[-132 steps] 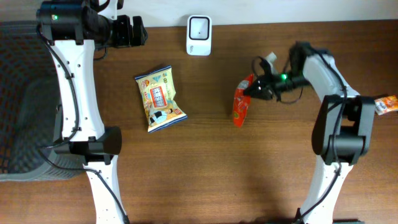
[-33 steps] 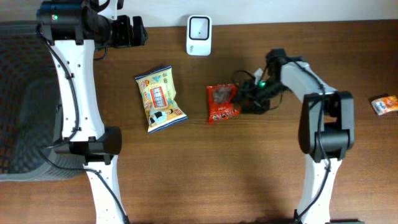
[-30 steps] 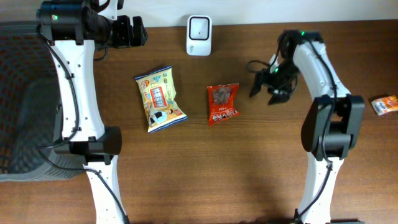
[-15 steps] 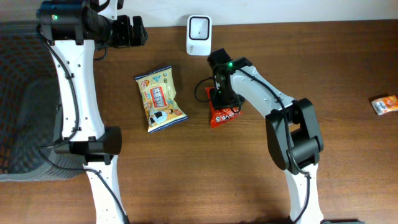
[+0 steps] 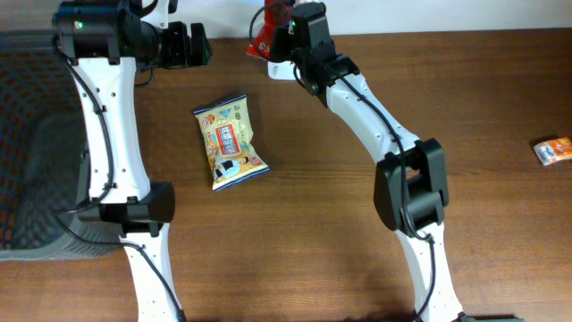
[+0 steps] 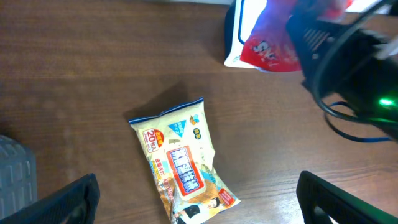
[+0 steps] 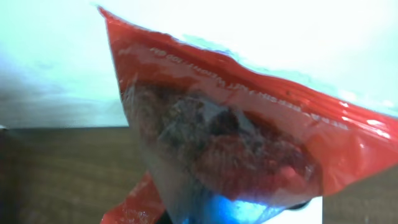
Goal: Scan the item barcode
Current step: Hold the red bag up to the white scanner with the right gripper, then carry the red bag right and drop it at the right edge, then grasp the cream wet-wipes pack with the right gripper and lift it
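Right gripper (image 5: 279, 34): clamped shut on red snack packet (image 5: 265, 25), which is lifted clear of the table (image 5: 357, 233) and held just over the white scanner (image 6: 236, 34) at the far edge.
Left gripper (image 5: 198, 45): jaws wide, holding nothing.
Status: pickup and presentation apparently done. Barcode side not discernible. Probably remaining: registering the read, setting the packet down.
Also lying on the table: blue-and-yellow packet (image 5: 230, 143).
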Motion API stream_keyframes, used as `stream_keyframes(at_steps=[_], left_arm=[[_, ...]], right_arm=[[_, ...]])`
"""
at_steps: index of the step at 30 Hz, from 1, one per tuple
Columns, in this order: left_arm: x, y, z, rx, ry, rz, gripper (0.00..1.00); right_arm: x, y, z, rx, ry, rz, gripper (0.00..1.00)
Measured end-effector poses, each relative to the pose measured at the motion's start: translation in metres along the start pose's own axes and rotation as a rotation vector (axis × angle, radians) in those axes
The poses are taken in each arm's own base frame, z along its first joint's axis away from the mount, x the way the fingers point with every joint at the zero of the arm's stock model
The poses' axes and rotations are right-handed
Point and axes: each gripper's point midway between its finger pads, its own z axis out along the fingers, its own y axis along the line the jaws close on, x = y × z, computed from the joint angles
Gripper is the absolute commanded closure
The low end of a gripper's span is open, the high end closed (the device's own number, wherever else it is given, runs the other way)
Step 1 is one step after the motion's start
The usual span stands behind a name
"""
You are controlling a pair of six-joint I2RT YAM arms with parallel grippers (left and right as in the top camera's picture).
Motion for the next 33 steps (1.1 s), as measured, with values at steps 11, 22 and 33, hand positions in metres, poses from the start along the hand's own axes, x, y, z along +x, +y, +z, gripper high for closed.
stream_keyframes(at_steps=[11,22,33], left_arm=[[-0.001,0.000,0.000,0.000,-0.002,0.001,0.01],[0.000,0.000,0.000,0.000,-0.001,0.000,0.01],[0.000,0.000,0.000,0.000,0.000,0.000,0.01]], right_arm=[[-0.101,-0.208,-0.153,0.357,0.127,0.353,0.96],[0.003,-0.516,-0.342,0.876,0.240,0.642,0.32],[0.048,-0.145,-0.212,-0.233,0.731,0.234,0.01]])
